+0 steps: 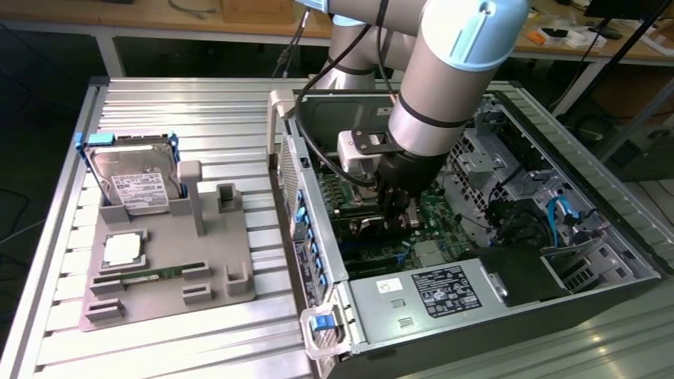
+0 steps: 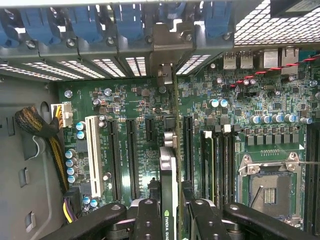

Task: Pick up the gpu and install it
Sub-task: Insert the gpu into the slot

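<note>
In the wrist view the gpu (image 2: 168, 165) is seen edge-on as a thin dark card with white lettering. It stands upright over the green motherboard (image 2: 125, 100), between two long black slots (image 2: 131, 155). Its silvery bracket end (image 2: 164, 75) reaches the case's rear slot openings. My gripper (image 2: 170, 212) is shut on the card, one black finger (image 2: 148, 220) on each face. I cannot tell whether the card sits in a slot. In the exterior view my gripper (image 1: 400, 207) is down inside the open computer case (image 1: 316, 260).
A grey fixture (image 1: 169, 260) at the exterior view's left holds a hard drive (image 1: 132, 178), a processor (image 1: 125, 249) and a memory stick (image 1: 158, 272). Near the card are a white slot (image 2: 93, 155), the processor socket (image 2: 267, 185), a cable bundle (image 2: 40, 130) and blue latches (image 2: 85, 25).
</note>
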{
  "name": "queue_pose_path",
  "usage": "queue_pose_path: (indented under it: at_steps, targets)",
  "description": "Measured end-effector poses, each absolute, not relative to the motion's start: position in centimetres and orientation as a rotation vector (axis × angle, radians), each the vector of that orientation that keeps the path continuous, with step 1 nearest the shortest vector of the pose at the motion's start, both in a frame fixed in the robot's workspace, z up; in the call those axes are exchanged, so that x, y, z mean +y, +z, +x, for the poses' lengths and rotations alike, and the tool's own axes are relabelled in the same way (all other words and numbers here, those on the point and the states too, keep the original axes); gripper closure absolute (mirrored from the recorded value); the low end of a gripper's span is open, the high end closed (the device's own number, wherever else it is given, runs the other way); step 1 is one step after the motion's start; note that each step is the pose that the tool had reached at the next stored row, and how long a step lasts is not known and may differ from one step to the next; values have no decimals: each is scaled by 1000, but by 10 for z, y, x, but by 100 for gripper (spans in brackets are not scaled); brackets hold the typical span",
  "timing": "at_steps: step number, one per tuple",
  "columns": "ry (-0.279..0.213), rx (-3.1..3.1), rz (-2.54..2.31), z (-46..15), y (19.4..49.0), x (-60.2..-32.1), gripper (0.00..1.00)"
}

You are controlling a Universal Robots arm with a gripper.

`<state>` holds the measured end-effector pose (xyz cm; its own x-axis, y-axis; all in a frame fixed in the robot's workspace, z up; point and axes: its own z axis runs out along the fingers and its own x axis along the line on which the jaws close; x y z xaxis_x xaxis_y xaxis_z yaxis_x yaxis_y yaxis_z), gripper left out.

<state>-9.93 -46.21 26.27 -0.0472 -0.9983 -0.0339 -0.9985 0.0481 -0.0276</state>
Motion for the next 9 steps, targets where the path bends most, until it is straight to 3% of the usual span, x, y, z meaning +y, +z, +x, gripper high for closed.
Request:
queue_pose_path:
  at_steps: [9]
  targets:
    - [5,2239,-2142,-99,263,-462,73]
